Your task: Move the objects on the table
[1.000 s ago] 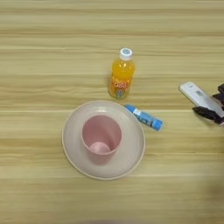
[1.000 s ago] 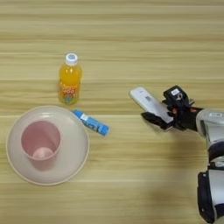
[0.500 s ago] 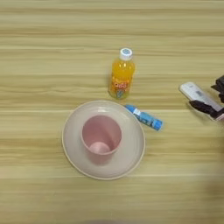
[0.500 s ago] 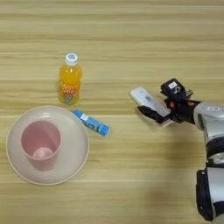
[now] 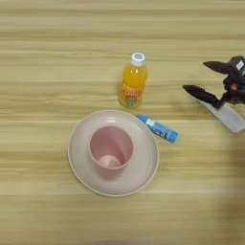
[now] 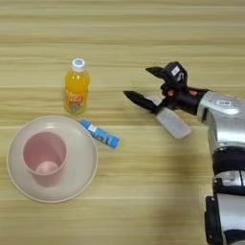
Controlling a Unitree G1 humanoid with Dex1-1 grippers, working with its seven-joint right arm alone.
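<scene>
The table (image 6: 124,28) lies bare across twelve o'clock and six. A beige plate (image 6: 81,162) at eight holds a pink cup (image 6: 44,158). At three, the right gripper (image 6: 139,85) gapes wide over the white remote (image 6: 173,123), gripping nothing. The juice bottle (image 6: 76,93), label unreadable, stands at ten; the blue stick (image 6: 100,134) touches the plate's rim.

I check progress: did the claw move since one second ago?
Yes. The claw has moved left, toward the bottle, fingers spread; the remote now lies under it.
</scene>
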